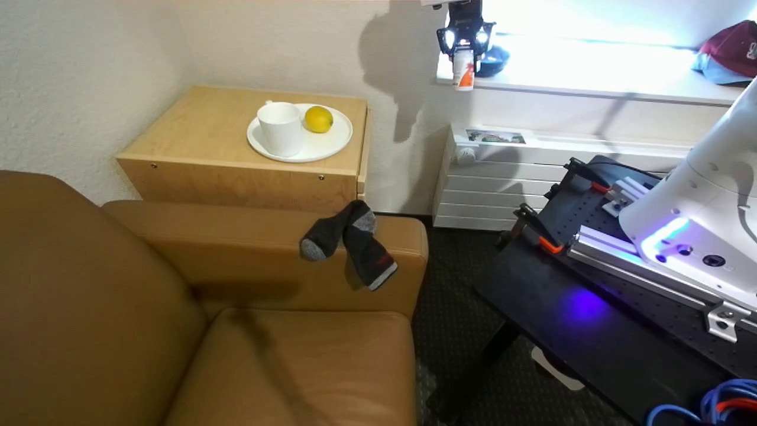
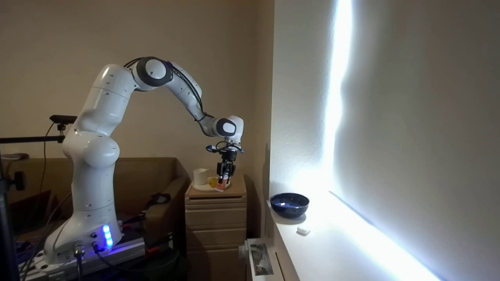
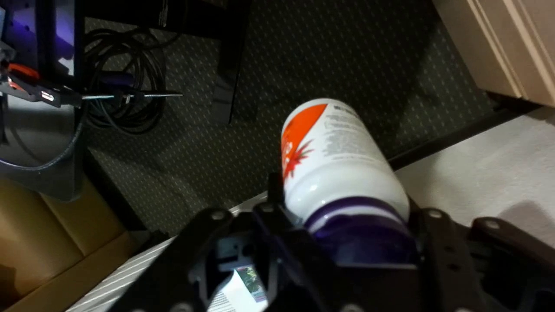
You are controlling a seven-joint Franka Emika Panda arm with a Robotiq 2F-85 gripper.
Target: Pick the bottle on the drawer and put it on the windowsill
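The bottle is white and orange with a purple cap, seen closely in the wrist view. My gripper is shut on its upper part and holds it in the air, bottom down, with the floor below. In an exterior view the gripper and the bottle appear in front of the drawer, slightly tilted. The drawer top shows at the left in an exterior view. The windowsill is white and bright; it also shows at the lower right.
A dark blue bowl and a small white object stand on the windowsill, with a cap farther along. A radiator is below. A plate with mug and lemon is on the drawer. Socks lie on the sofa arm.
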